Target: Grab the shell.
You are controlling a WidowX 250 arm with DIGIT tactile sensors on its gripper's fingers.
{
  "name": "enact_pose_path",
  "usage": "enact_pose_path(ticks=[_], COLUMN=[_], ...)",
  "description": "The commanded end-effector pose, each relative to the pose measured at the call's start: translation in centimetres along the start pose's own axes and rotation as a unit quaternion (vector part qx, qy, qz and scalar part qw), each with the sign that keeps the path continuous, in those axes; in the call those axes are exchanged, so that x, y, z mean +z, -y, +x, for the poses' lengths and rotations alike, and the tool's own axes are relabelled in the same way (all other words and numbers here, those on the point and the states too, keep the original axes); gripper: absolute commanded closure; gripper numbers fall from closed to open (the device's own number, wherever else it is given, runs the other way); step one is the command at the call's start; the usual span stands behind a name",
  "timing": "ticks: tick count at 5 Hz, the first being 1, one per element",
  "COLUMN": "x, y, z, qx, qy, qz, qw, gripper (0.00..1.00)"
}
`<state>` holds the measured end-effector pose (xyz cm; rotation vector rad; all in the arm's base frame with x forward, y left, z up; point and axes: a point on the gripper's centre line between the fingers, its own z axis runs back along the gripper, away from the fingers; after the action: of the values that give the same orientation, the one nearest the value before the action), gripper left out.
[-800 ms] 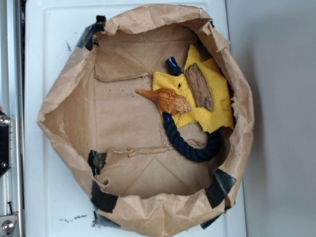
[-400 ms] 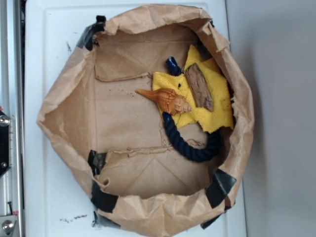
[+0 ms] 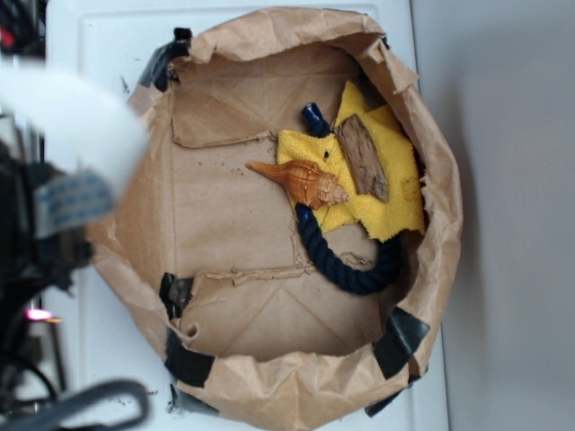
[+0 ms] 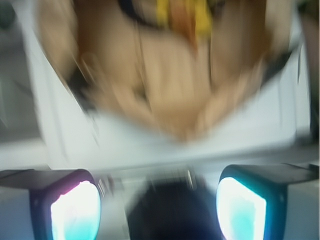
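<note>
A: Where's the shell [image 3: 301,182] from the gripper [image 4: 159,200]?

B: Well off to the right of the blurred arm at the frame's left edge, inside the paper bag [image 3: 117,242], half on the yellow cloth [image 3: 395,197], touching the navy rope [image 3: 346,265].

A: Its axis?

B: Roughly left-right, pointed tip leftward. Jaws look spread wide, though the wrist view is smeared

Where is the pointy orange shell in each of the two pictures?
Exterior view: the small orange-tan spiral shell lies right of centre inside the brown paper bag, partly on the yellow cloth.
Wrist view: a blurred orange streak at top centre is probably it; too smeared to be sure.
Shared landmark: the yellow cloth.
</note>
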<state>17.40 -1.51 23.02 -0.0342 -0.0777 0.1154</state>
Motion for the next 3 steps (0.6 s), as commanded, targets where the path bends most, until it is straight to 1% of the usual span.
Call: enact_pose_path(ticks=[1, 2, 3], x=[1.2, -0.3, -2.7], y=[-0.4, -1.4, -2.4], z=[3.6, 5.4, 7.4], qx=[-0.011, -0.023, -0.052], qy=[0.075, 0.083, 0.093], qz=[-0.004, -0.014, -0.011], qw=[0.997, 0.996, 0.994], gripper=[0.00, 0.00, 0.00])
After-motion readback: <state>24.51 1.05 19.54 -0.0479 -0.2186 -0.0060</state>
